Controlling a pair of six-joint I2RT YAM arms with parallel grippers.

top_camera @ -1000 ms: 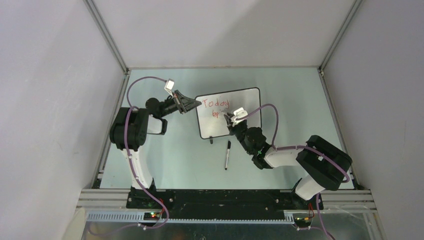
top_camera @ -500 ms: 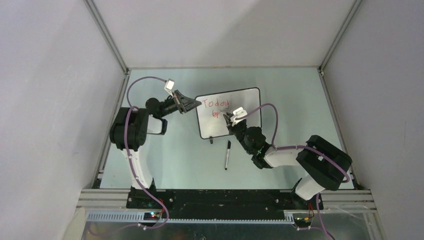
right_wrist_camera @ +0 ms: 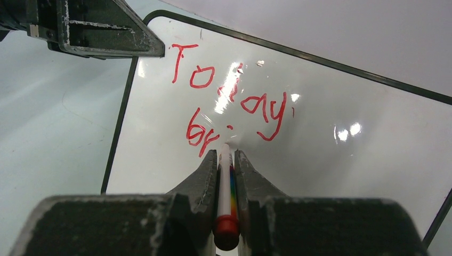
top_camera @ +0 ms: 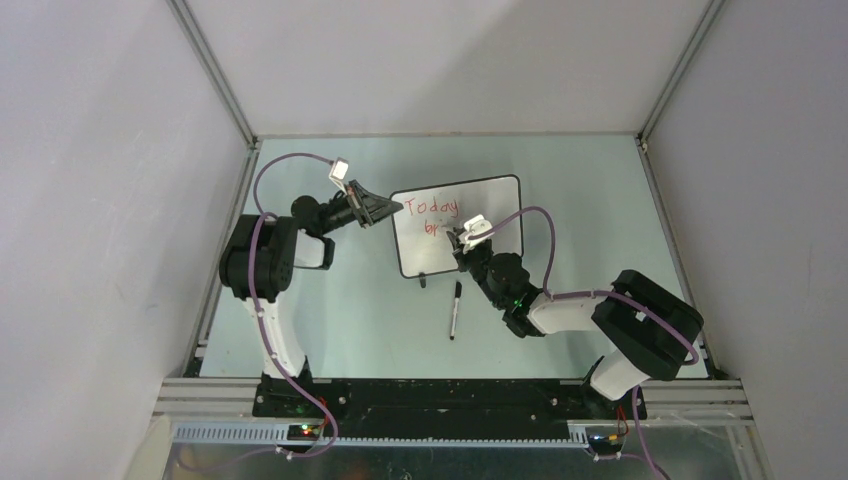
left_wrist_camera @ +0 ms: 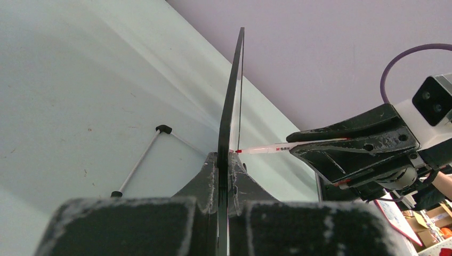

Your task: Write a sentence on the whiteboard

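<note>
Pale tabletop [top_camera: 330,310] is showing wide room between the walls and the whiteboard [top_camera: 495,200], which is standing mid-table with its long axis running left to right and its face toward me. The sentence [right_wrist_camera: 229,101] is reading "Today br". My left gripper [top_camera: 392,207] is clamping its left edge. My right gripper [top_camera: 458,237] is pinching a marker [right_wrist_camera: 225,181], tip against the face. A black pen [top_camera: 455,310] is lying just in front.

Left hand [top_camera: 396,207] at left edge of the whiteboard [top_camera: 490,205], right hand [top_camera: 457,238] before it, loose marker [top_camera: 455,310] nearer

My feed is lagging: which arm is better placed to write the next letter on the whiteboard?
Right. The right gripper is shut on the marker, its tip at the sentence on the whiteboard. The left gripper is shut on the board's edge, holding it.
</note>
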